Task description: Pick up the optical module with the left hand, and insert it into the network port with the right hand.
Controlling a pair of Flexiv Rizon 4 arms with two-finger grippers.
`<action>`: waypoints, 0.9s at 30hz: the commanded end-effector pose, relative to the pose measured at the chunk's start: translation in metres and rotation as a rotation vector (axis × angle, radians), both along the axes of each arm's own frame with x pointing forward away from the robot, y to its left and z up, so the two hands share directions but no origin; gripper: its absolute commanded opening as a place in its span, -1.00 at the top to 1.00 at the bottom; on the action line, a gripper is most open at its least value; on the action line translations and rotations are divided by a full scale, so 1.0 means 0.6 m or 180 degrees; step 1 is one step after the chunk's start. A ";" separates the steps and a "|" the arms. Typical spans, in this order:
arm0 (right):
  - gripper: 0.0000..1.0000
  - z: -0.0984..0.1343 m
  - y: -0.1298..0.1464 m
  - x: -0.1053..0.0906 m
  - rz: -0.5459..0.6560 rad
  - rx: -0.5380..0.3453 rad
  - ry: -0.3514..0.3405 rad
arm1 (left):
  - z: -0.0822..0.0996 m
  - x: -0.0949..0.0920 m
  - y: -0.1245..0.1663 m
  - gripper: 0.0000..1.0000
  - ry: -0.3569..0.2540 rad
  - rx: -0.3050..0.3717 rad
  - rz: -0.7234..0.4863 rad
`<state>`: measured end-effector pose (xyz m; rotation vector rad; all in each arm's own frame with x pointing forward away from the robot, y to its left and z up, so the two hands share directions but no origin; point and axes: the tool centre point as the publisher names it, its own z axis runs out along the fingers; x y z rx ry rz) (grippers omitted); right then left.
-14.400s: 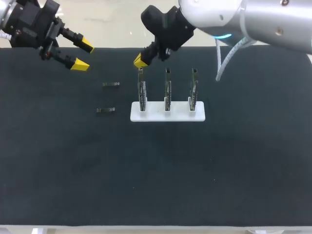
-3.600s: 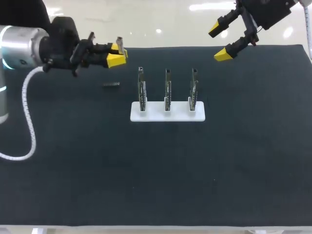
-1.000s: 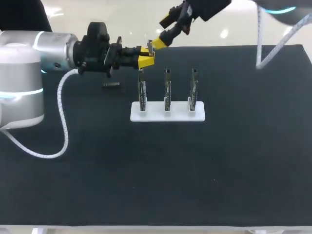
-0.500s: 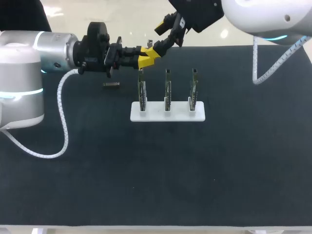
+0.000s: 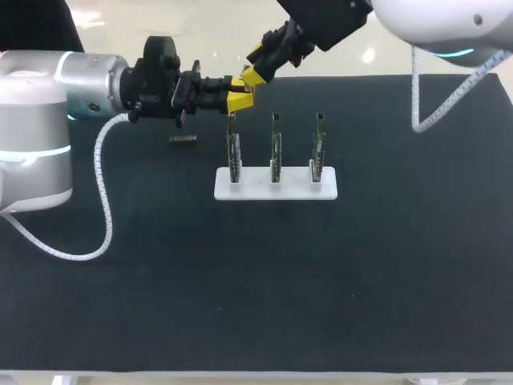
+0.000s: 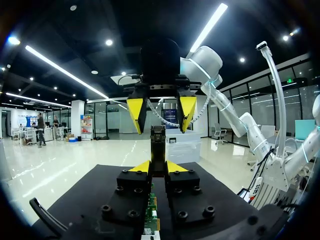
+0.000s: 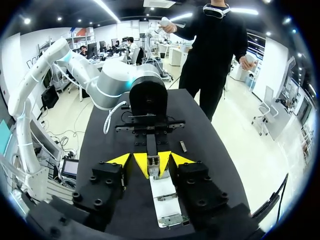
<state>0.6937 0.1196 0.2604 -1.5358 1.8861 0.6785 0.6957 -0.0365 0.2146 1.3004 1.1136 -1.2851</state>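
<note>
Black table mat (image 5: pixel 240 281). White stand (image 5: pixel 276 191) toward 12 o'clock, with grey-green port cards (image 5: pixel 275 148). Left gripper (image 5: pixel 240 92) and right gripper (image 5: pixel 256 64): black bodies, yellow tips. Dark grey optical module (image 6: pixel 158 145). Silver-white arms (image 5: pixel 48 104), cyan-lit.

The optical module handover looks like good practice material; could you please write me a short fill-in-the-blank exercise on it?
1. The left gripper is ____ on the optical module.
2. The right gripper, facing it, is ____.
3. The white rack holds ____ upright boards.
4. On the table, ____ more module lies flat.
Missing words: shut; open; three; one.
</note>
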 end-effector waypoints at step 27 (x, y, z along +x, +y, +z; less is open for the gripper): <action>0.38 -0.020 0.012 0.003 0.0015 0.0037 -0.0029 | -0.001 0.000 -0.001 1.00 -0.0004 0.0000 0.0007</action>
